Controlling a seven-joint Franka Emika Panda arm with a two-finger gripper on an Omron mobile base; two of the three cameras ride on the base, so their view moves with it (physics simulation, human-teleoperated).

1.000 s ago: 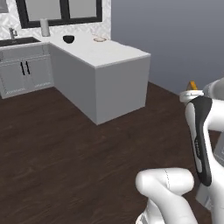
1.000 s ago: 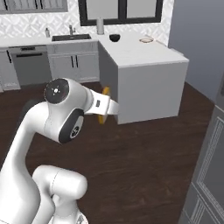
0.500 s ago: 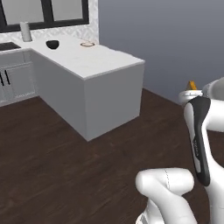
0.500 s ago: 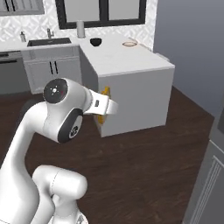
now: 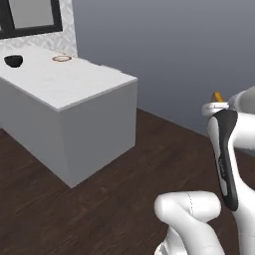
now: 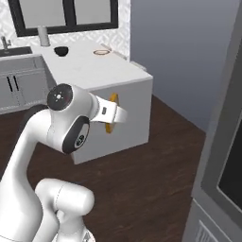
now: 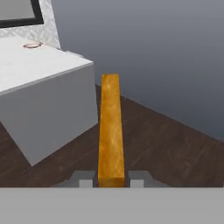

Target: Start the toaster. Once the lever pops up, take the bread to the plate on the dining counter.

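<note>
Driving has swung the surface (image 5: 74,94) leftward; gripper (image 7: 111,179) carries the bread (image 7: 110,127) edge-on; plate (image 5: 62,59) lies by its far edge.

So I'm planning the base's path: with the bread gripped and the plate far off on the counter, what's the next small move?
Probably keep driving toward the counter. The gripper is shut on the bread, edge-on between the fingers, and the plate sits near the counter's far end, seemingly beyond reach.

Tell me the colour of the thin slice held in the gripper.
Golden orange-brown toast slice, seen edge-on; clearest in the hand view.
</note>
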